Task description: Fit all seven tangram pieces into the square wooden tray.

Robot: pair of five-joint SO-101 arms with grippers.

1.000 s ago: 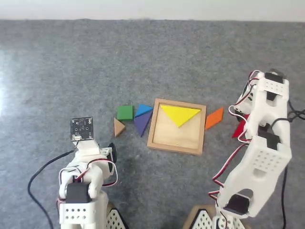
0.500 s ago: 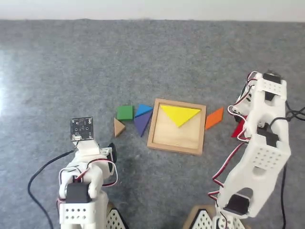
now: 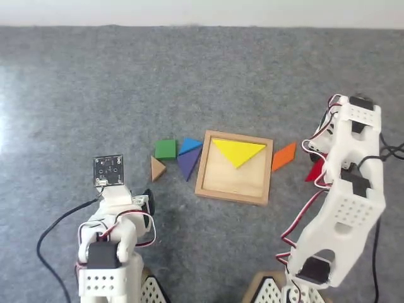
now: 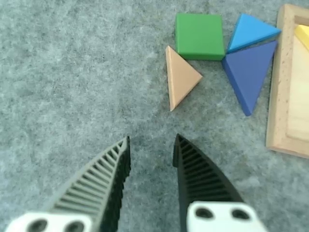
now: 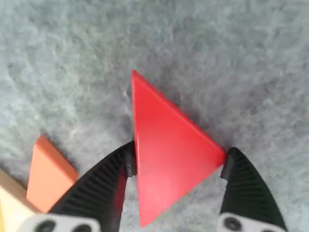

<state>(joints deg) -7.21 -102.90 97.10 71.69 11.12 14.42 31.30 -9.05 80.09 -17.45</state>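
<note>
Square wooden tray (image 3: 201,169) at middle of grey felt mat (image 3: 95,76), large yellow wooden triangle (image 3: 238,151) inside, along far rim. On left-arm side, loose: green square (image 4: 199,36), light blue triangle (image 4: 251,31), dark blue triangle (image 4: 248,72), tan triangle (image 4: 179,82). On other side: orange parallelogram (image 5: 48,174), then large red wooden triangle (image 5: 166,125), between right gripper's open fingers. Left gripper (image 4: 150,145) narrowly parted, empty, near tan triangle.

Tray (image 3: 203,163) pale bare wood, matt; red triangle (image 5: 166,154) smooth, painted; table cover (image 3: 95,82) fuzzy grey cloth; fingers (image 5: 96,186) ribbed black plastic.
</note>
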